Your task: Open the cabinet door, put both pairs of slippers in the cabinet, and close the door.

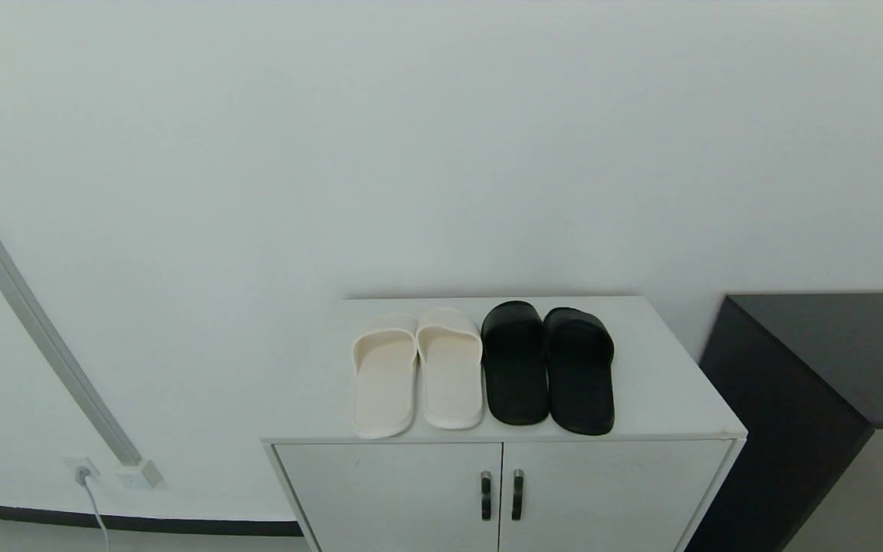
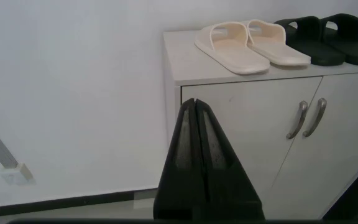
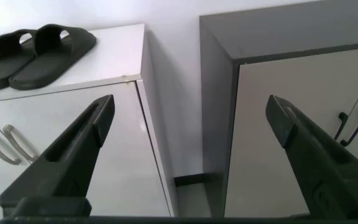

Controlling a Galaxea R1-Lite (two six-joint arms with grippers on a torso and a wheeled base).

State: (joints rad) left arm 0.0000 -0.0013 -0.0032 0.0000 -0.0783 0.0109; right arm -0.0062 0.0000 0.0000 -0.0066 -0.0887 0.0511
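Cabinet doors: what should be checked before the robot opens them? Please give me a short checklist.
1. Doors both shut: ok.
2. Handles unobstructed: ok.
3. White slippers and black slippers side by side on the cabinet top: ok.
4. Right gripper open, ready for a handle: ok.
5. Left gripper open: not ok, it is shut.
6. Free room behind the doors: cannot tell.
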